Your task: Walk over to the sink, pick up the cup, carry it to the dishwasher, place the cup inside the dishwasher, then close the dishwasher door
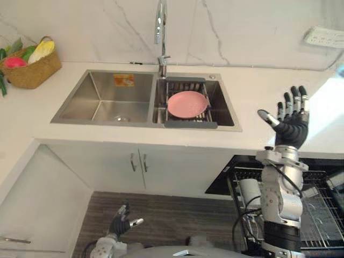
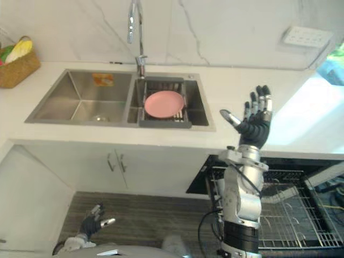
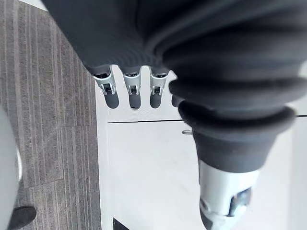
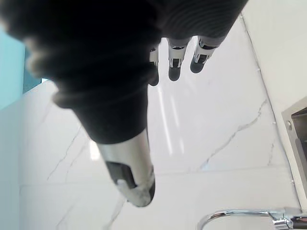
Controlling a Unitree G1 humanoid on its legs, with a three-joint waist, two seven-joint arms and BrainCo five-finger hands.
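- Now, the right robot hand (image 1: 290,124) is raised above the white stone bench (image 1: 258,94), to the right of the sink, palm facing the sink. Its fingers are straight and spread, the thumb stands out to the side, and it holds nothing.
- The left robot hand (image 1: 122,221) hangs low over the grey wood-grain floor (image 1: 177,217), in front of the white cupboard doors (image 1: 138,161). Its fingers are relaxed and it is empty too.
- The double-bowl stainless steel sink (image 1: 97,99) is set into the bench, with a tall chrome tap (image 1: 160,32) rising behind the divider between the bowls.
- A dark slatted drainer (image 1: 191,124) spans the right bowl, and a round pink plate (image 1: 187,104) lies flat on it. The left bowl holds no dishes.
- The open dishwasher (image 1: 322,215) is below the bench at the right, its wire rack pulled out.
- A pale cup-like cylinder (image 1: 249,192) sits at the left end of that rack, just beside the right forearm. I cannot tell for certain that it is the cup.
- A woven straw basket (image 1: 35,72) of coloured fruit stands on the bench, well to the left of the sink.
- A white wall socket (image 1: 322,36) is fixed on the marble-look wall at the far right.
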